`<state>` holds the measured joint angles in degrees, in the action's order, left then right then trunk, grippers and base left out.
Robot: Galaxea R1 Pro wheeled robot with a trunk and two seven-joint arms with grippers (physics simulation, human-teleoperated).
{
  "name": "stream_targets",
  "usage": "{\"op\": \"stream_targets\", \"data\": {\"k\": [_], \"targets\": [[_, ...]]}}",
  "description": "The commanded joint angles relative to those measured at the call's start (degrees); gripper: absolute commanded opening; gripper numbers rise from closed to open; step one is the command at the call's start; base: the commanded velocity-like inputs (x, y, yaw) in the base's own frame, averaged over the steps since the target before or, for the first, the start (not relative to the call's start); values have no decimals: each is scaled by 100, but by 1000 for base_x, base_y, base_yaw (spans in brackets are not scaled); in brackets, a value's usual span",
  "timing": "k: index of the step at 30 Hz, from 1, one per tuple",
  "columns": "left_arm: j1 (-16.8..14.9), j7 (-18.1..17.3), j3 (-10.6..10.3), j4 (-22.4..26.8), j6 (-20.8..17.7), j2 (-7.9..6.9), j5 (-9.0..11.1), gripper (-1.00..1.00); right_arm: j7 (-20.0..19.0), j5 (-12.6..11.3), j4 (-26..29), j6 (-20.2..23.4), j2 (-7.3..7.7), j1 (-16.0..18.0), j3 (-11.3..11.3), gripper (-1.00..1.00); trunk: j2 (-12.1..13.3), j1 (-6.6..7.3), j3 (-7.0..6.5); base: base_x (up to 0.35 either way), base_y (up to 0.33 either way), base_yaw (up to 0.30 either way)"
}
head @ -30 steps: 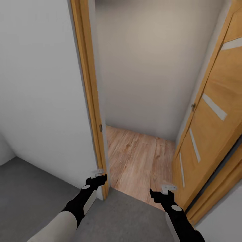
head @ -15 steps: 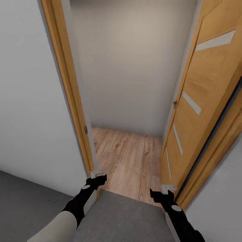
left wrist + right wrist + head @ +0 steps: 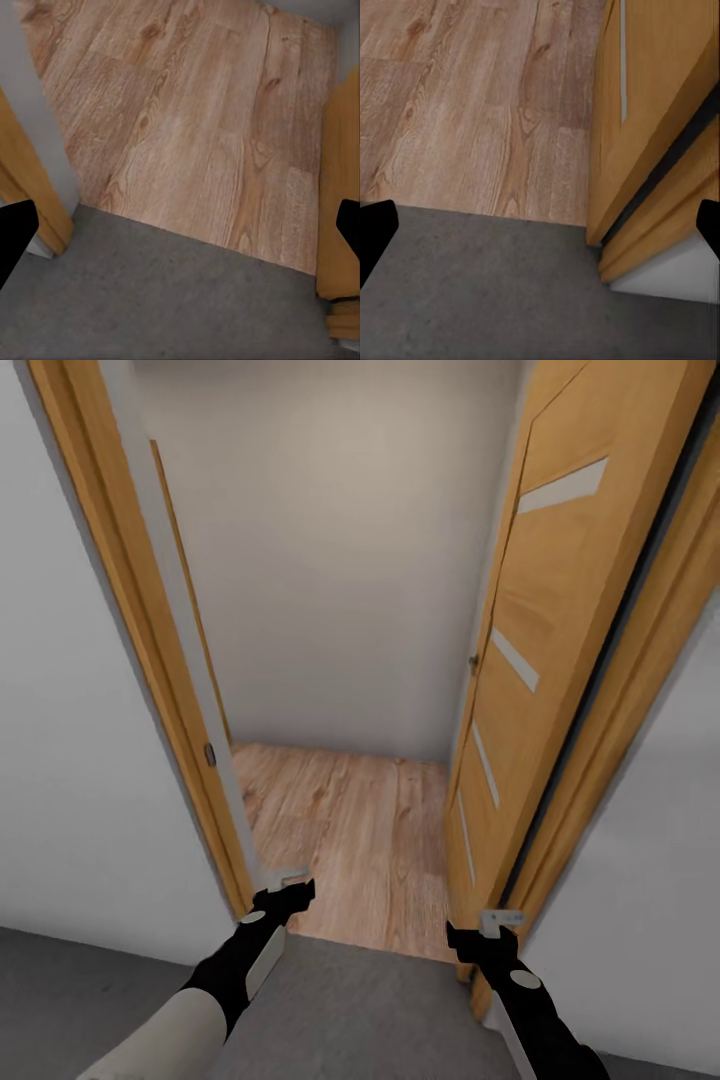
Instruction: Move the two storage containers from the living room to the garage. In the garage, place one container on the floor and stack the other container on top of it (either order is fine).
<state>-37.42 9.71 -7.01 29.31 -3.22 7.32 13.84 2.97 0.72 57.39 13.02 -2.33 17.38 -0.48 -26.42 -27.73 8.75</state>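
Open wooden door [image 3: 545, 660] cut off at top edge of head view; its lower corner hidden behind right gripper [image 3: 478, 932]. Left door frame [image 3: 130, 650] runs out at top edge too. Both forearms cropped at bottom edge. Small dark fitting [image 3: 210, 754] on left frame too small to identify. In wrist views, fingertips [image 3: 15, 232] and [image 3: 373, 229] clipped at frame sides. Grey concrete floor [image 3: 370, 1010] cut at bottom.
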Motion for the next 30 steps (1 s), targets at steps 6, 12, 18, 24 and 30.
{"op": "stream_targets", "data": {"k": [6, 12, 18, 24, 30], "targets": [[-2, 50, -61, -366, -36, -83, 23, 100, 11, 15, 9, 34, -4, 4, -5, 100, -11, -3, 11, 0, 0, -50], [-2, 71, -29, -458, -29, -178, 19, 100, 11, 15, 3, 34, -4, 4, 0, 100, -11, -3, 11, 0, 0, -3], [-2, 66, -30, -469, -33, -348, 46, 100, 11, 16, 1, 34, -4, 5, 4, 100, -11, -3, 11, 108, 62, 0], [-2, 90, -44, -470, -38, -348, 48, 100, 11, 16, 1, 33, -4, 3, 11, 100, -11, -3, 11, 299, 45, 0], [-2, 65, -38, -470, -26, -315, 48, 100, 11, 16, 1, 34, -4, 4, 13, 100, -11, -3, 11, 228, 3, -145]]}}
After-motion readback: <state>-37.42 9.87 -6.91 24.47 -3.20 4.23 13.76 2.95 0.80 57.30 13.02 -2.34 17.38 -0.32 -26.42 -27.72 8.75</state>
